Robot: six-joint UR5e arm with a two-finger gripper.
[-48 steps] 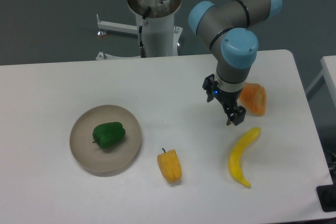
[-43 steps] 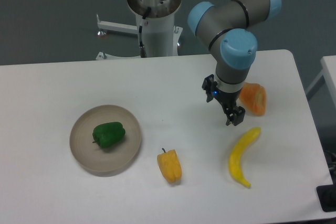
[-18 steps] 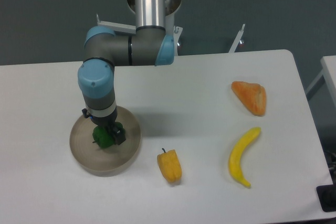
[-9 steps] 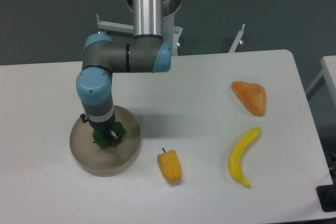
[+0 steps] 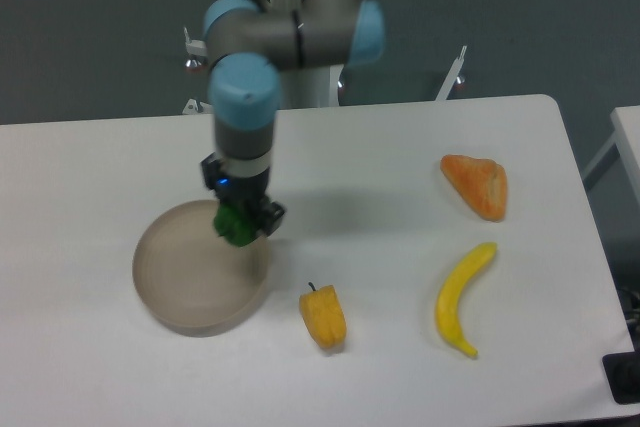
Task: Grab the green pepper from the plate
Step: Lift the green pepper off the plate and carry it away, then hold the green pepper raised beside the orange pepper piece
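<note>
The green pepper (image 5: 236,225) is small, glossy and dark green. It hangs between my gripper's fingers, lifted above the right part of the plate. My gripper (image 5: 243,222) points down and is shut on the pepper. The plate (image 5: 175,282) is a round beige-grey dish with a raised rim at the left of the white table, and nothing lies in it. The arm's blue-capped wrist stands right above the gripper.
A yellow-orange pepper (image 5: 323,316) with a dark stem lies right of the plate. A yellow banana (image 5: 462,297) lies at the right front. An orange wedge-shaped item (image 5: 478,185) lies at the right. The robot base stands behind the table's far edge.
My gripper closed on the green pepper in the plate, then lifted it up and to the right. The plate now holds nothing. Earlier the arm swung over from the right side.
</note>
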